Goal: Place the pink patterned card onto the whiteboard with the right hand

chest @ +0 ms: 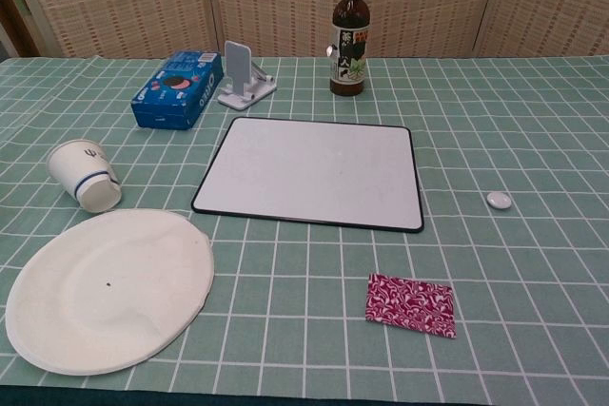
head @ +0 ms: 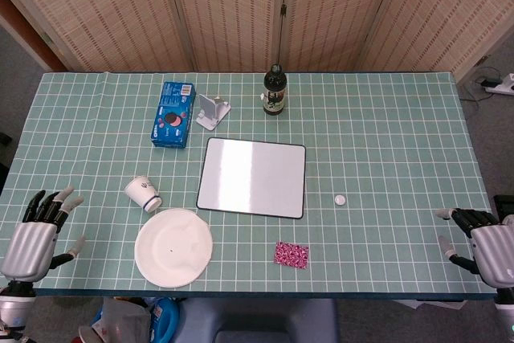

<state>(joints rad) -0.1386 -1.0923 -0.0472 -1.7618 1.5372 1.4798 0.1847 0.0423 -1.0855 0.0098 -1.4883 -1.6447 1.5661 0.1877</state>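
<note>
The pink patterned card (chest: 411, 303) lies flat on the gridded tablecloth (head: 385, 118) at the near edge, just at 5 o'clock of the whiteboard (head: 253, 177) and untouched. The right hand (head: 480, 240) rests released, fingers apart and holding nothing, well off at 3 o'clock of the card. The left hand (head: 40, 230) is likewise empty at the far left. So thin a card gives the fingers little to catch, so I judge it may skid toward the edge or slip mid-lift; farther out at 10 o'clock, the paper plate (head: 173, 247) and tipped paper cup (head: 144, 193) look safely clear.

Paper plate (chest: 105, 287) w/ tipped cup (chest: 84, 176), Oreo box (chest: 178, 89), stand (chest: 245, 74), bottle (chest: 349, 38), small disc (chest: 499, 200).
</note>
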